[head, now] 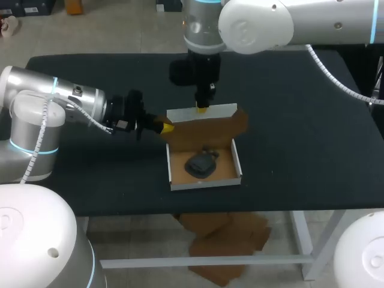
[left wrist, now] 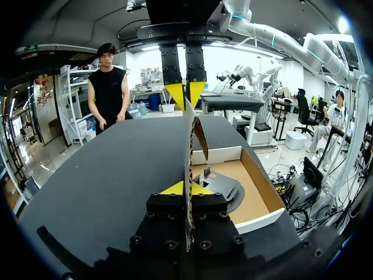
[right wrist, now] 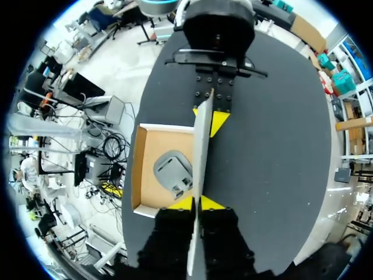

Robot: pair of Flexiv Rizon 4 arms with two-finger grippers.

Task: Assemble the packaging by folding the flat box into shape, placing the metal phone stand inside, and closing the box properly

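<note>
A white cardboard box (head: 236, 161) with a brown inside lies open in the middle of the table. The dark metal phone stand (head: 201, 164) lies in it. The lid flap (head: 204, 126) stands raised at the box's far side. My left gripper (head: 167, 127) is shut on the flap's left edge, and my right gripper (head: 202, 109) pinches its top edge from above. In the left wrist view the flap (left wrist: 189, 151) runs edge-on between the left gripper (left wrist: 186, 188), with the stand (left wrist: 224, 184) beside it. In the right wrist view the right gripper (right wrist: 197, 203) clamps the flap (right wrist: 202, 146).
The black tabletop (head: 300, 120) stretches wide to the right of the box and behind it. The table's front edge (head: 240, 207) lies a short way from the box's near wall. My left arm lies low over the table's left part.
</note>
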